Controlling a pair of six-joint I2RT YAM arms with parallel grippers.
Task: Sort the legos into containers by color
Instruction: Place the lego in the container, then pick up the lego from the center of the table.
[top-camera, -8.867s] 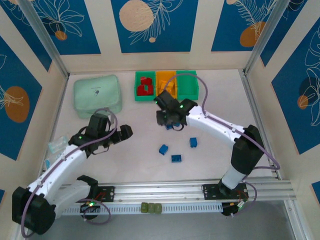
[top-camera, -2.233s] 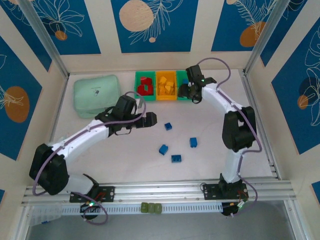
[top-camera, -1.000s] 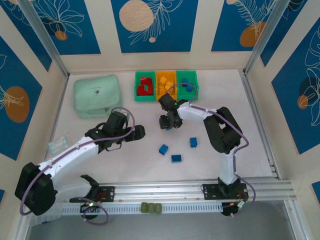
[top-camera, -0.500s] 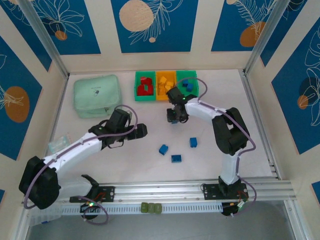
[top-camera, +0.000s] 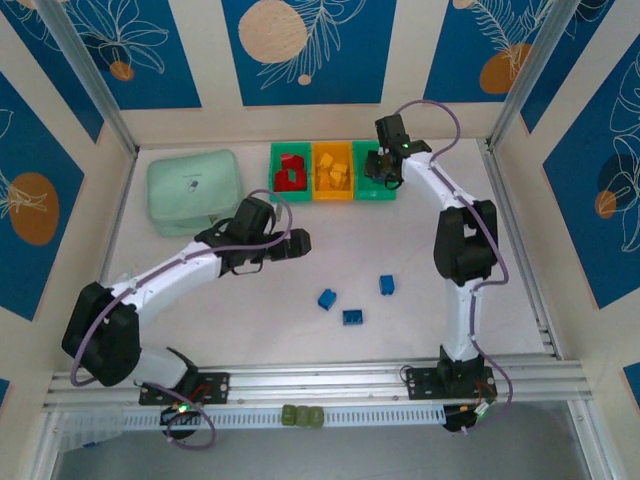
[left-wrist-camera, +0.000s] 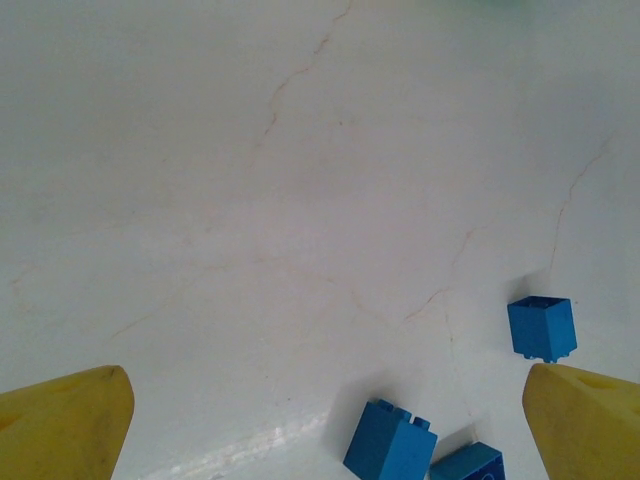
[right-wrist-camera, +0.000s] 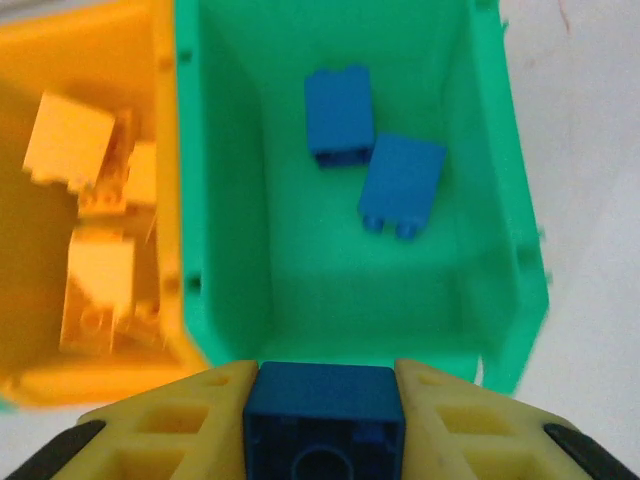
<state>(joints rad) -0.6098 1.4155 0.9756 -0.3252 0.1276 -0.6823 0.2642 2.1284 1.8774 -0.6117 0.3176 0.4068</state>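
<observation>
Top view: right gripper hung over the right green bin, and three loose blues lay nearer the left gripper. Left wrist: fingers wide apart, holding nothing, blues ahead-right. Right wrist: fingers clamped on a blue brick, bin straight ahead.

Left arm bent at the elbow, forearm angled forward and right. Left claw hovers well above the table, its yellow fingers spread wide. Right arm stretched out to the far side, wrist tipped down; right claw clamped on a small blue plastic lego brick, one finger on each side
</observation>
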